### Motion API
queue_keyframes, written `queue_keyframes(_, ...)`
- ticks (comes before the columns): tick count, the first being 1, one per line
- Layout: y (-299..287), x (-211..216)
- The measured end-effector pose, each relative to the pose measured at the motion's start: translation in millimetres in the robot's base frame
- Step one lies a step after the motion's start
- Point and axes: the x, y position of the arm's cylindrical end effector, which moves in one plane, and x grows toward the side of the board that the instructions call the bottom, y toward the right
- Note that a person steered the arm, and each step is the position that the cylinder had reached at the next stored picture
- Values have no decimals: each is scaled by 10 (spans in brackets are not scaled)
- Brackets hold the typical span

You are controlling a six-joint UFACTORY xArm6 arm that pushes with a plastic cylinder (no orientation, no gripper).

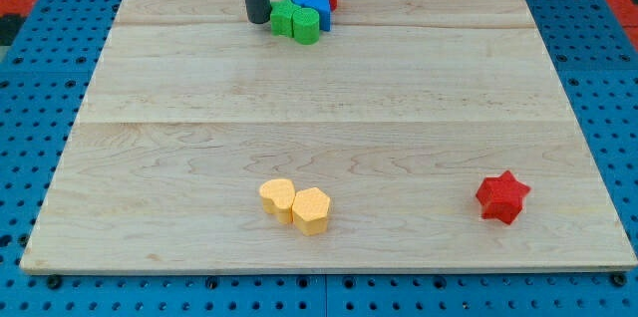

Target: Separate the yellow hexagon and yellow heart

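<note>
The yellow heart (278, 197) and yellow hexagon (311, 209) sit touching at the near edge of the tabletop (179, 108). My tip (258, 21) stands far off beside the green blocks (296, 23); no gripper exists. Leaving carelessly could drag that cluster, and a push off-centre might slide both yellows together.

Pale wooden board (329, 138) on blue perforated table (40, 138), red corners

no readable text, labels or numbers anywhere.
</note>
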Motion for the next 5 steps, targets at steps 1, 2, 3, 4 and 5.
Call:
queue_keyframes(1,-1034,220)
queue_keyframes(2,-1600,460)
queue_keyframes(3,-1952,508)
queue_keyframes(4,-2129,514)
queue_keyframes(5,-2128,522)
